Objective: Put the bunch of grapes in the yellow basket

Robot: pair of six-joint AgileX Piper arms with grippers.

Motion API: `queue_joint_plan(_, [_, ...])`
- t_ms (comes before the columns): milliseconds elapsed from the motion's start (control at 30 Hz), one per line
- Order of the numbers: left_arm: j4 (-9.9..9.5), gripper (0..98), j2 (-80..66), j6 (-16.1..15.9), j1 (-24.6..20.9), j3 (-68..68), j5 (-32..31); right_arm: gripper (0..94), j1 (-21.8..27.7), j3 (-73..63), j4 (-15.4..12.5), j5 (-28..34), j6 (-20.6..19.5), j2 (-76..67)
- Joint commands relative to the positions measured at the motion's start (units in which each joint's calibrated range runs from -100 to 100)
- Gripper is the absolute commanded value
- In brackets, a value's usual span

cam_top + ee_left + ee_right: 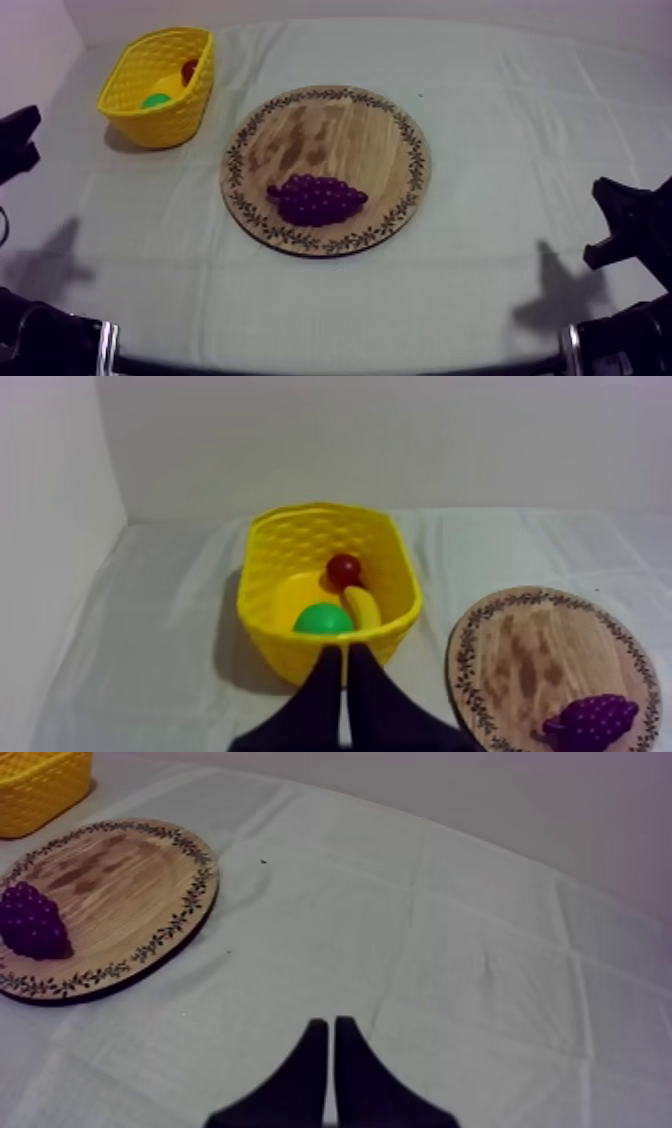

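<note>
A purple bunch of grapes point(317, 198) lies on the near part of the round wooden board point(330, 125) at the table's middle. The yellow basket point(190, 110) stands at the far left, holding a small red fruit point(343, 568), a banana point(362, 608) and a green fruit point(322, 619). My left gripper point(345, 651) is shut on nothing, raised high at the table's left edge, away from the basket, with the grapes point(588, 721) and board point(540, 656) off to its side. My right gripper point(331, 1022) is shut on nothing over bare cloth, well away from the board point(130, 882) and grapes point(32, 922).
Both arms are raised at the table's sides: the left arm point(18, 140) at the left edge, the right arm point(630, 220) at the right edge. Bare cloth point(520, 130) lies to the right of the board. A wall rises behind the table.
</note>
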Motion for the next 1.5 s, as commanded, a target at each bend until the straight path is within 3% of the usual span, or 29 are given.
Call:
queue_joint_plan(0, [-0.07, 0.0, 5.63, -0.22, 1.54, -7.24, 1.5, 0.4, 0.02, -0.03, 0.01, 0.0, -0.01, -0.01])
queue_joint_plan(733, [-0.32, 0.0, 32.67, -4.74, 17.86, -43.14, 19.57, 0.4, 0.02, -0.03, 0.01, 0.0, -0.01, -0.01])
queue_joint_plan(1200, [-0.82, 0.0, 45.63, -8.46, 25.04, -46.77, 20.88, 0.4, 0.02, -0.03, 0.01, 0.0, -0.01, -0.01])
queue_joint_plan(1467, [-3.26, 0.0, 55.34, -8.33, 28.91, -48.75, 21.74, 0.4, 0.02, -0.03, 0.01, 0.0, -0.01, -0.01])
